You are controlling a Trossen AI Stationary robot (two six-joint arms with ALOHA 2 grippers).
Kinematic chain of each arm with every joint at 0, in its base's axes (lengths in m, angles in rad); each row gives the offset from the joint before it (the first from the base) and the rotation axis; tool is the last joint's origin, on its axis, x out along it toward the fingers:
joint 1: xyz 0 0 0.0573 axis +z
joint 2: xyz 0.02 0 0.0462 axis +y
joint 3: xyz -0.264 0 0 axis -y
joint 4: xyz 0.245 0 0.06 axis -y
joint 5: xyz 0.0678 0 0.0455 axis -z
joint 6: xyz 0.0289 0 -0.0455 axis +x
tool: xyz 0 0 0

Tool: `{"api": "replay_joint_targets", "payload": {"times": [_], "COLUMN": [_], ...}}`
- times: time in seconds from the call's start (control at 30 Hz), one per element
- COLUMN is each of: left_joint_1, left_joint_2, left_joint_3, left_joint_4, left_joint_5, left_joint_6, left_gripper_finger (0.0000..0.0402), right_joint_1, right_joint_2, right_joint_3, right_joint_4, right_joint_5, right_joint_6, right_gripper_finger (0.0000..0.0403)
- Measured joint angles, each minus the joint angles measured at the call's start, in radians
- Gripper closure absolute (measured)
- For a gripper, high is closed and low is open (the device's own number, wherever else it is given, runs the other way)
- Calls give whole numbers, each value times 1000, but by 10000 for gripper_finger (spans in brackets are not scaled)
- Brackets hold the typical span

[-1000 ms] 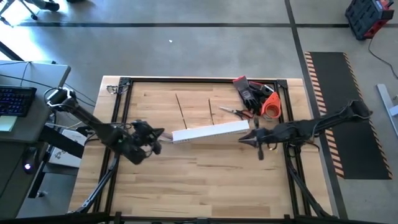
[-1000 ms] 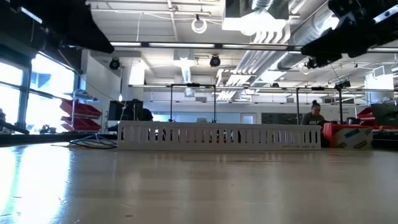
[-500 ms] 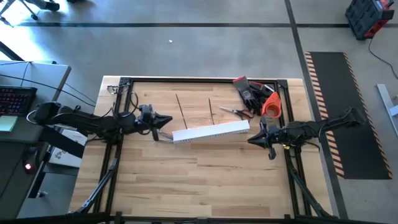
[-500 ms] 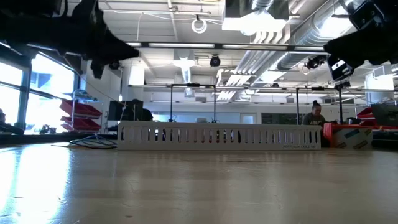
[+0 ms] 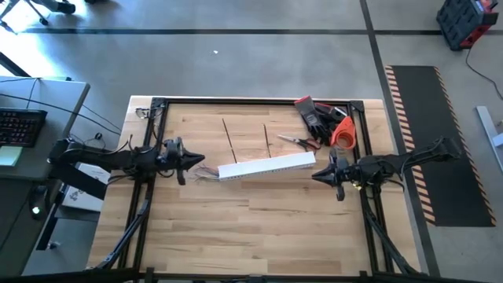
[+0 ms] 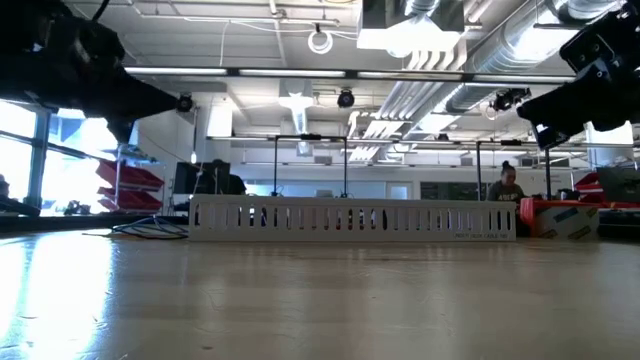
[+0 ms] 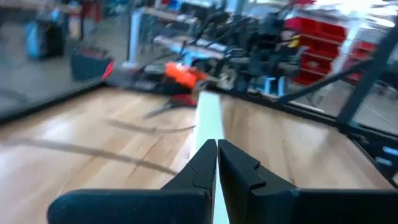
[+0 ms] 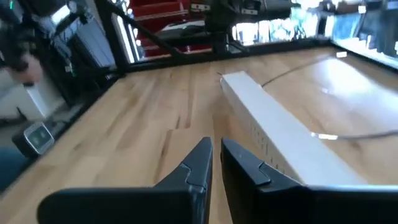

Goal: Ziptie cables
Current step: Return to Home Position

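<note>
The cables are thin grey wires lying on the table at the left end of the white slotted channel; the low view shows them as a dark tangle. Two zipties lie flat as thin dark strips beyond the channel. My left gripper hovers shut just left of the cables, pointing along the channel. My right gripper hovers shut off the channel's right end, pointing left.
Scissors, black gloves and an orange tool lie in the far right corner. A black frame borders the table. Bare wood stretches along the near half. A person sits in the room behind.
My left gripper has shifted slightly toward the far edge and turned level with its fingers pointing right at the channel, then drawn back a little to the left. My right gripper has pulled slightly toward the right edge.
</note>
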Motion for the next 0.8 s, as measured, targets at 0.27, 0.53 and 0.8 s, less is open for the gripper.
{"api": "replay_joint_targets", "payload": {"times": [0.27,0.53,0.8], "left_joint_1": [-13,21,88], "left_joint_2": [-99,-183,-277], "left_joint_3": [1,1,1], "left_joint_4": [-121,-187,-206], "left_joint_5": [42,12,188], "left_joint_6": [239,311,266], "left_gripper_finger": [402,402,402], "right_joint_1": [-10,-100,-172], "right_joint_2": [-18,-186,-277], "right_joint_3": [0,25,17], "right_joint_4": [106,-6,-112], "right_joint_5": [-151,-229,-311], "right_joint_6": [-192,-206,-100], "right_gripper_finger": [392,403,403]}}
